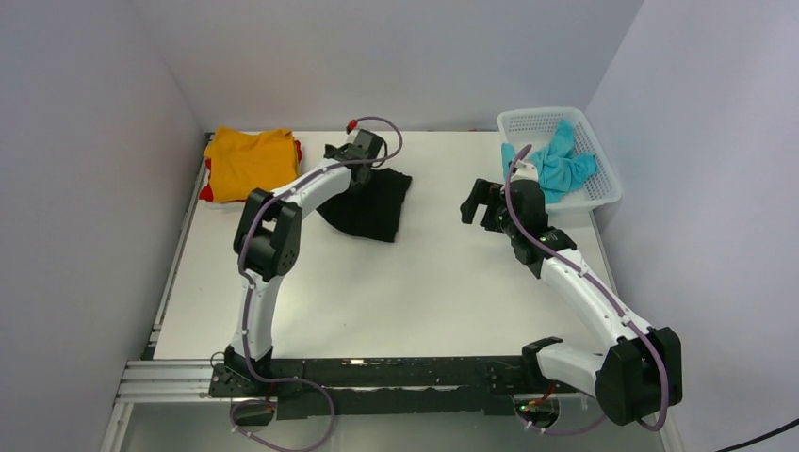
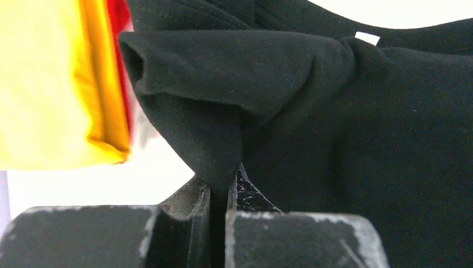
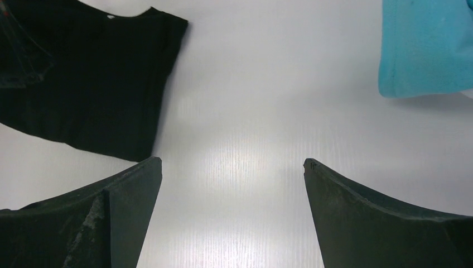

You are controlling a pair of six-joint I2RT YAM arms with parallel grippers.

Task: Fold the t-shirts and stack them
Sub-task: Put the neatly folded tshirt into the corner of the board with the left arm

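Left arm (image 1: 311,184) and right arm (image 1: 594,292) wear white shells, black joints, purple cables and black jaws.

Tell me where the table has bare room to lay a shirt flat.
Widest: the near half of the table, between left arm and right arm. A narrower strip lies between the black t-shirt and the open right gripper. Crowded: far left, with the orange t-shirt and the left gripper shut on the black one; far right, the basket.

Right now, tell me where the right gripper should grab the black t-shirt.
Nowhere: the left gripper is lifting the black t-shirt alone, its held side already off the table.
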